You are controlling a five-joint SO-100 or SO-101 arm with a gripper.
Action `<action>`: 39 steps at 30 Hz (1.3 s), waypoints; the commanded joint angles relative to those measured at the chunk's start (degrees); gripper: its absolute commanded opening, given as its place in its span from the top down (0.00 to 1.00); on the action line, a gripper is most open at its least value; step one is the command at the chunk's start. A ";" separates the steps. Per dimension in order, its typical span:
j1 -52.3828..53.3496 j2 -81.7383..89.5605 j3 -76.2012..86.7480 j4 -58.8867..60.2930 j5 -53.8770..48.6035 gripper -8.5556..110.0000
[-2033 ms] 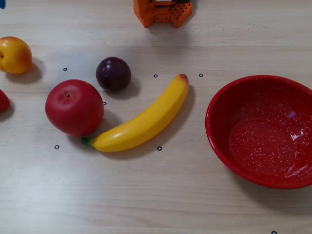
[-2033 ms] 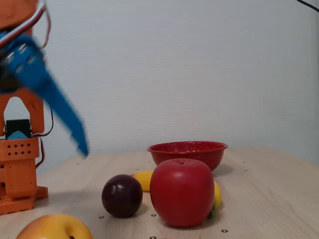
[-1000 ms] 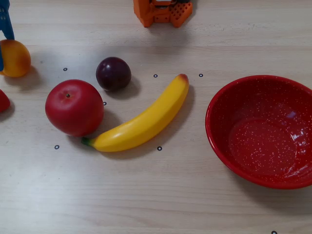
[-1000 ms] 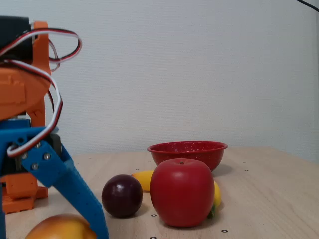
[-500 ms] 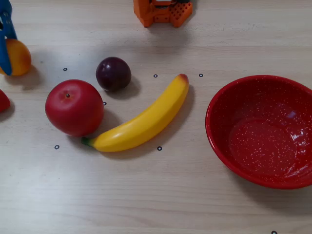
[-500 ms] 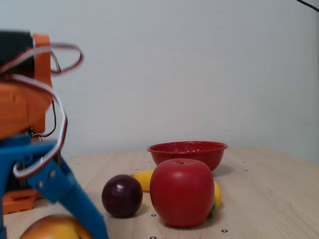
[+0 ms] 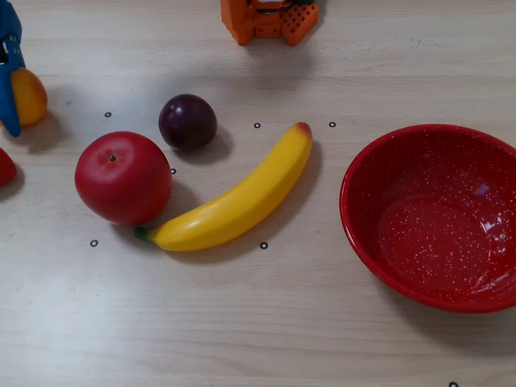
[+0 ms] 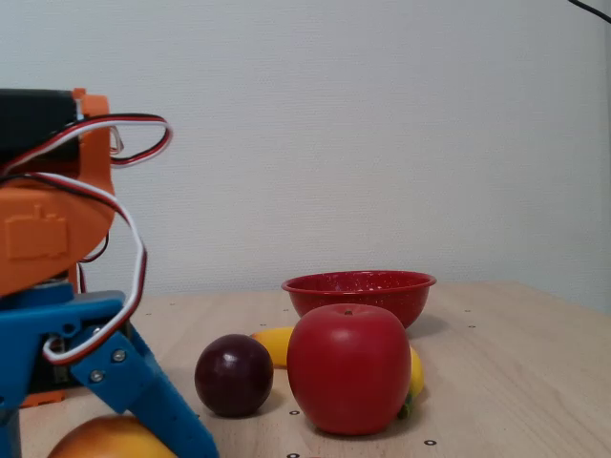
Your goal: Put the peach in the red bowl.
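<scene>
The peach (image 7: pixel 30 95) lies on the table at the far left edge of the overhead view, against a blue finger (image 7: pixel 10 97) of my gripper. In the fixed view the peach (image 8: pixel 105 441) sits at the bottom left, between the spread blue jaws of the gripper (image 8: pixel 95 434). One finger (image 8: pixel 143 391) slants over its right side. The other finger stands at the frame's left edge, with a small gap to the fruit. The red bowl (image 7: pixel 379 173) stands empty at the right of the overhead view. In the fixed view it (image 8: pixel 358 291) is at the back.
Between the peach and the bowl lie a big red apple (image 7: pixel 122 177), a dark plum (image 7: pixel 187 122) and a yellow banana (image 7: pixel 238 201). The arm's orange base (image 7: pixel 268 20) is at the top edge. Another red thing (image 7: pixel 5 167) shows at the left edge.
</scene>
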 commanded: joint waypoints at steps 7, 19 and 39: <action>1.76 2.81 -1.41 -1.93 3.43 0.93; 5.62 19.07 -4.66 14.24 -7.56 0.93; 53.26 48.08 -7.12 19.69 -50.19 0.93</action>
